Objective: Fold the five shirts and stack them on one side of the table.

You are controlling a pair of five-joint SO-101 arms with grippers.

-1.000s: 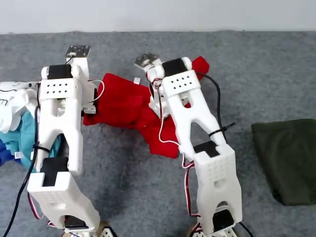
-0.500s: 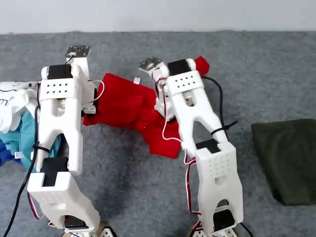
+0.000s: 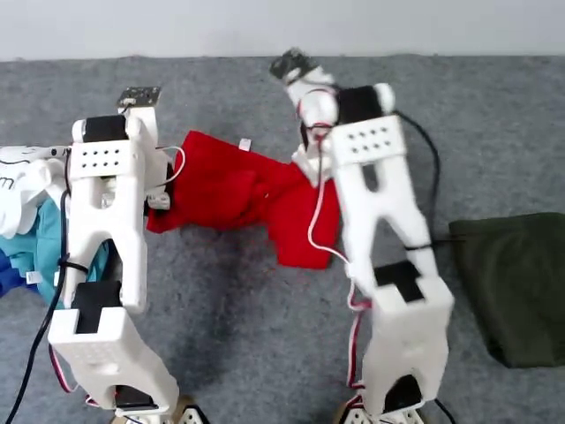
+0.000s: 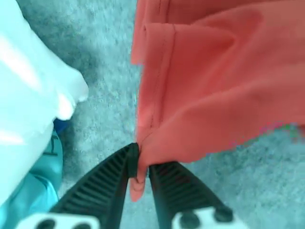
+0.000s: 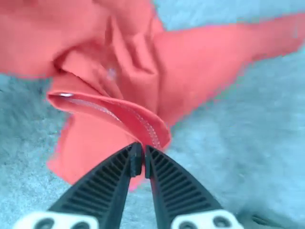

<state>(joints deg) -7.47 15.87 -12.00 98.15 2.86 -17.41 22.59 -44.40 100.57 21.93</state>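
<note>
- Two white arms stand side by side at the near edge of the grey table (image 3: 238, 336): the left arm (image 3: 106, 230) and the right arm (image 3: 380, 221), both stretched toward the far side.
- One dark green shirt (image 3: 516, 283), folded, lies alone at the right edge, well apart from the rest.
- One heap lies at the left edge, beside the left arm. Three colours are counted in it: white cloth (image 3: 18, 190), teal cloth (image 3: 44, 243) and blue cloth (image 3: 7, 278). Whether each is a separate shirt cannot be told.
- One red shirt (image 3: 229, 190) lies rumpled mid-table, between the two arms.
- Left gripper (image 4: 138, 160): fingers pinched together on the shirt's hemmed left corner.
- Right gripper (image 5: 139, 152): fingers closed tight on a stitched, curled edge at the shirt's right side.
</note>
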